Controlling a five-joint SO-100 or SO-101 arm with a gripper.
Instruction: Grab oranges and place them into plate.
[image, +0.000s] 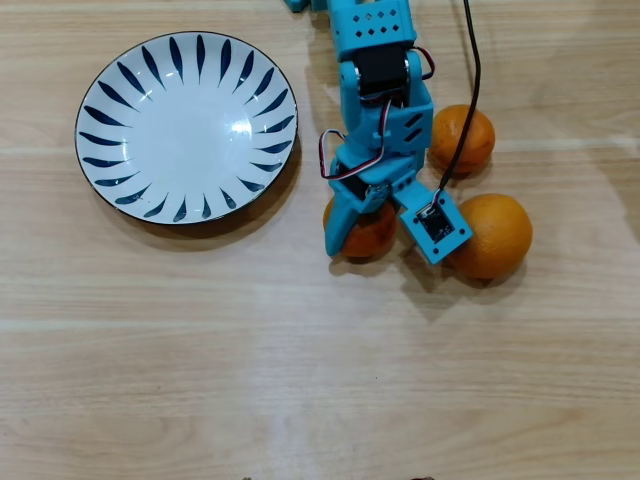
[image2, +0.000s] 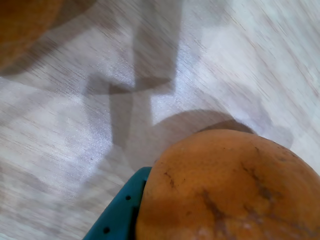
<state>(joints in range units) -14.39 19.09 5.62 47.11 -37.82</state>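
Observation:
The white plate (image: 187, 126) with dark blue petal strokes lies empty at the upper left of the overhead view. Three oranges lie to its right: a small one (image: 463, 138), a larger paler one (image: 492, 235), and a small one (image: 368, 232) between the fingers of my blue gripper (image: 367, 242). The gripper is closed around this orange. In the wrist view that orange (image2: 225, 190) fills the lower right, with one teal finger (image2: 117, 215) pressed against its left side. Another orange (image2: 20, 25) shows blurred at the top left.
The wooden table (image: 300, 380) carries the plate and the fruit. The arm (image: 375, 60) reaches in from the top edge, with a black cable (image: 473, 80) hanging beside it. The camera module (image: 436, 225) almost touches the larger orange.

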